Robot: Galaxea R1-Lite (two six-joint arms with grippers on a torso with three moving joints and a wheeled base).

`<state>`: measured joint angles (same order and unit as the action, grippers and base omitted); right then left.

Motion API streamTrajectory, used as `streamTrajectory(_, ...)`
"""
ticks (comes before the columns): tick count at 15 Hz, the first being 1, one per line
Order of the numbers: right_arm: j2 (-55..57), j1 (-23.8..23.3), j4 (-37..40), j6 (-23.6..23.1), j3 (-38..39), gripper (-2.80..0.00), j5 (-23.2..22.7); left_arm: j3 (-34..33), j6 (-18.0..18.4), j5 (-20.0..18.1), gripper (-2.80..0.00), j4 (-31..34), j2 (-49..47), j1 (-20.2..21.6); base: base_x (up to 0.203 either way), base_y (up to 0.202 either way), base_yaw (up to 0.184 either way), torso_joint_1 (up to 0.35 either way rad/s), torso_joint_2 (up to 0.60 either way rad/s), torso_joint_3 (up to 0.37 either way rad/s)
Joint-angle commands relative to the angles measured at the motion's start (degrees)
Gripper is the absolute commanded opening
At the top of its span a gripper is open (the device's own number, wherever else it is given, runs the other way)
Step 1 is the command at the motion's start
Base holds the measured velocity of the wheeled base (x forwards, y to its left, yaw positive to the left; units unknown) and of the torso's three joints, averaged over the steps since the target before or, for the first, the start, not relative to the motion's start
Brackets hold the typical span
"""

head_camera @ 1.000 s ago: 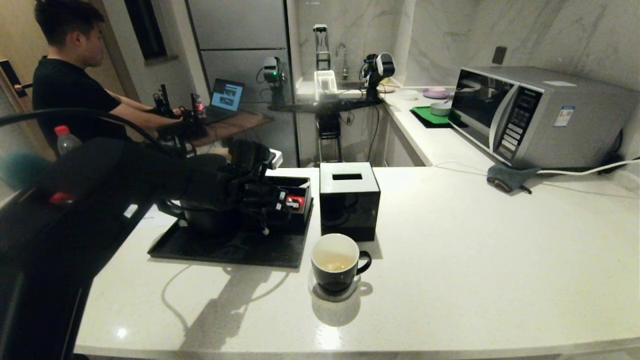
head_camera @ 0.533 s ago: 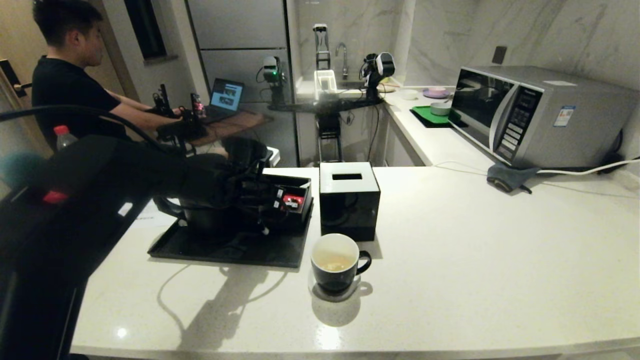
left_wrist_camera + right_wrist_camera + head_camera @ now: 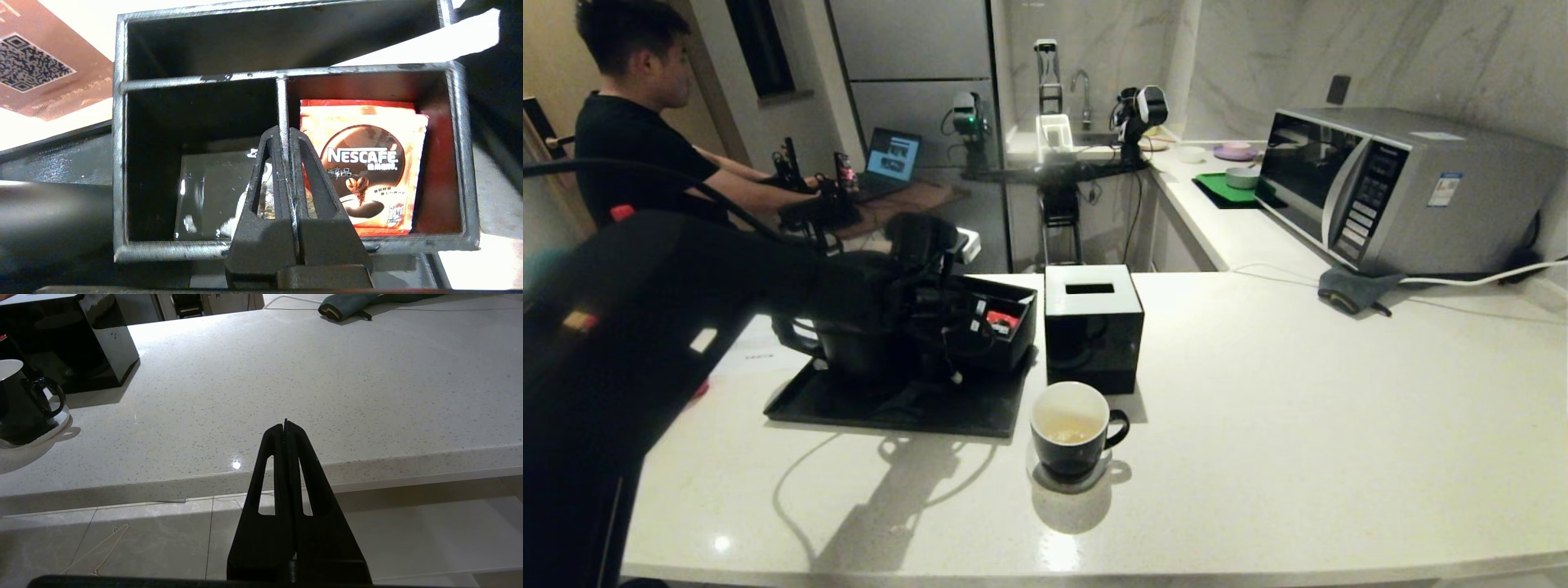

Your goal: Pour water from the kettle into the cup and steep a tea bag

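Counter (image 3: 1258, 425): box (image 3: 1092, 325) behind cup (image 3: 1072, 430).

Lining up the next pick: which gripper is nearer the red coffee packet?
Left. The left gripper hangs over the box beside the packet; the right gripper sits off the counter's edge.

"NESCAFE" stands in white letters on the red packet (image 3: 361, 167) in the box's (image 3: 463, 163) right compartment; its smaller print is unreadable.
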<state>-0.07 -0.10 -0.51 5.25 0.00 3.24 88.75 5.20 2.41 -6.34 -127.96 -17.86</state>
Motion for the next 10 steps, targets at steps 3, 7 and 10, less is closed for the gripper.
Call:
streamTrajectory(3,0.07,0.01,-0.02,0.02,0.00,-2.80,0.01,-3.29,0.14,0.05,-2.80,-0.16,2.61,-0.16,0.000,0.000,0.000,0.000,0.00,0.000)
streamTrajectory(7,0.07,0.01,-0.02,0.02,0.00,-2.80,0.01,-3.76,0.12,0.09,-2.80,-0.34,2.77,-0.25,0.000,0.000,0.000,0.000,0.00,0.000)
streamTrajectory(10,0.07,0.01,-0.02,0.02,0.00,-2.80,0.01,-3.59,-0.10,0.13,-2.80,-0.58,1.84,-0.51,0.000,0.000,0.000,0.000,0.00,0.000)
